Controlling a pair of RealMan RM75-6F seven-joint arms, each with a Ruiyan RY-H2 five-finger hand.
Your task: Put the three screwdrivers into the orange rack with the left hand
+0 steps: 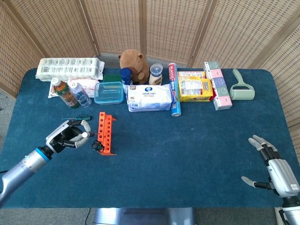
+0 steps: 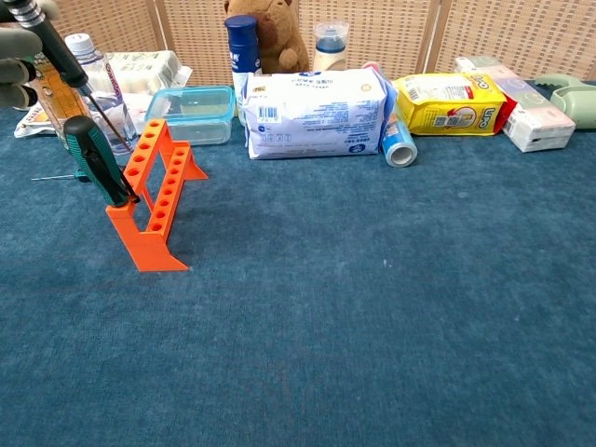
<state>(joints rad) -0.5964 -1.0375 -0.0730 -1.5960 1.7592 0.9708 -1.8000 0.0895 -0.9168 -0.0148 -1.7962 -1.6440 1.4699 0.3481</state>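
The orange rack [image 1: 106, 133] [image 2: 155, 198] stands left of centre on the blue table. A green-and-black screwdriver [image 2: 97, 159] [image 1: 97, 146] leans in the rack's near end. My left hand [image 1: 69, 135] [image 2: 20, 54] hovers just left of the rack and grips a black-handled screwdriver [image 2: 63, 58], tilted, with its tip down near the rack's far end. A third, green-handled screwdriver [image 1: 78, 117] lies flat on the table behind the hand. My right hand [image 1: 274, 170] hovers open at the table's right front, holding nothing.
Along the back stand two bottles [image 1: 70, 93], a clear lidded box [image 1: 109, 92], a white wipes pack [image 1: 150, 98], a plush toy [image 1: 132, 63], a yellow snack bag [image 1: 195, 89] and a lint roller [image 1: 242, 87]. Wicker screens close off the rear.
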